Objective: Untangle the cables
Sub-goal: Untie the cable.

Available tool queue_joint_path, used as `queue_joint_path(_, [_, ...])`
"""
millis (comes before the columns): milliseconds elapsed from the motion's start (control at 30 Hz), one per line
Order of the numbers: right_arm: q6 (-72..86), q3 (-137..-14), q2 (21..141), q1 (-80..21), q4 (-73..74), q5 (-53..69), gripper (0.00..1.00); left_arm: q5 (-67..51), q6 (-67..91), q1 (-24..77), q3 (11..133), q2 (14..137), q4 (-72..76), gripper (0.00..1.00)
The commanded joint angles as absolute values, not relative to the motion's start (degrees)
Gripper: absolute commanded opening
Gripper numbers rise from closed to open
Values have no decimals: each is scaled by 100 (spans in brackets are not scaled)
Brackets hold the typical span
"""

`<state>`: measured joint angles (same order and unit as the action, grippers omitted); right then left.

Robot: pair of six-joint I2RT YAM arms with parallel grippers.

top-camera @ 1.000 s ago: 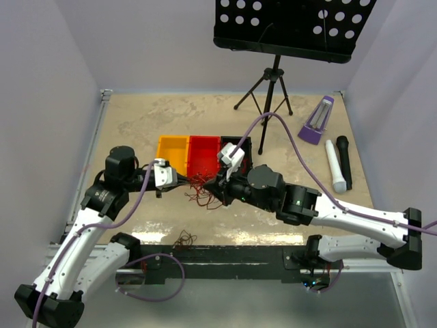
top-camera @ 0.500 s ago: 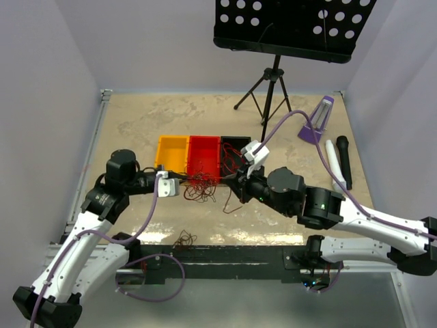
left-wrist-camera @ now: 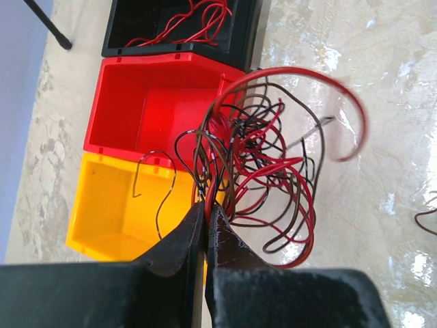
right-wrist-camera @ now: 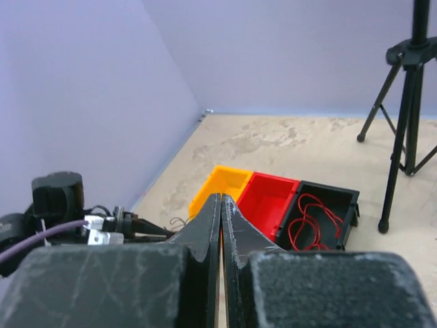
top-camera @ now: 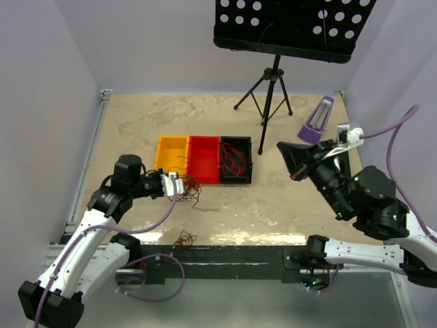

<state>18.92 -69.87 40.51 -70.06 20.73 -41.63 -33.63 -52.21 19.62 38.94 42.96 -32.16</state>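
Note:
A tangle of thin red and dark cables point(top-camera: 192, 190) hangs from my left gripper point(top-camera: 179, 186), which is shut on several strands just in front of the yellow bin point(top-camera: 171, 153). In the left wrist view the gripper point(left-wrist-camera: 205, 206) pinches red and dark strands and the loops point(left-wrist-camera: 268, 158) spread over the table. One red cable point(top-camera: 235, 158) lies in the black bin point(top-camera: 247, 152); it also shows in the right wrist view point(right-wrist-camera: 312, 223). My right gripper point(top-camera: 280, 146) is shut and empty, raised high at the right, apart from the cables. In its own view the right gripper point(right-wrist-camera: 220, 199) points at the bins.
The red bin point(top-camera: 204, 157) sits between the yellow and black bins. A small dark wire bundle point(top-camera: 183, 239) lies at the table's front edge. A music stand tripod point(top-camera: 272, 92) and a purple metronome point(top-camera: 317, 120) stand at the back right.
My right gripper has left the tangle and swung up and to the right. The red cable now shows in the black bin. My left gripper keeps the tangle and has shifted slightly.

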Motion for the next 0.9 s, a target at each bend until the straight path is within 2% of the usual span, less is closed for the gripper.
queue_joint_path(0, [1977, -6479, 4517, -7022, 2031, -3685, 0, -3717, -5107, 1925, 4236, 4306, -3243, 12])
queue_joint_path(67, [1986, -6049, 4649, -7031, 1812, -3289, 0, -3972, -5028, 1925, 4394, 4350, -3383, 46])
queue_joint_path(100, [2004, -5873, 4736, -7031, 1706, -2991, 1, -4007, -4940, 1934, 4438, 4368, -3384, 51])
queue_joint_path(167, [2100, -5469, 4886, -7031, 1408, -2272, 13, -3973, -4686, 1934, 4456, 4394, -3279, 54])
queue_joint_path(233, [2214, -5100, 5027, -7057, 1004, -1577, 29, -3833, -4448, 1942, 4456, 4412, -3156, 56])
queue_joint_path(333, [2346, -4651, 5238, -7346, 520, -1055, 40, -3709, -4263, 1934, 4500, 4421, -3155, 58])
queue_joint_path(500, [2391, -4526, 5834, -8102, 36, -791, 47, -3192, -3561, 1925, 4702, 4429, -2963, 62])
queue_joint_path(667, [2092, -4921, 7178, -8885, -298, -748, 50, -2778, -2761, 1855, 4957, 4605, -2725, 67])
queue_joint_path(867, [1478, -5431, 8541, -9053, -633, -457, 51, -2532, -2321, 1740, 5132, 4851, -2847, 73])
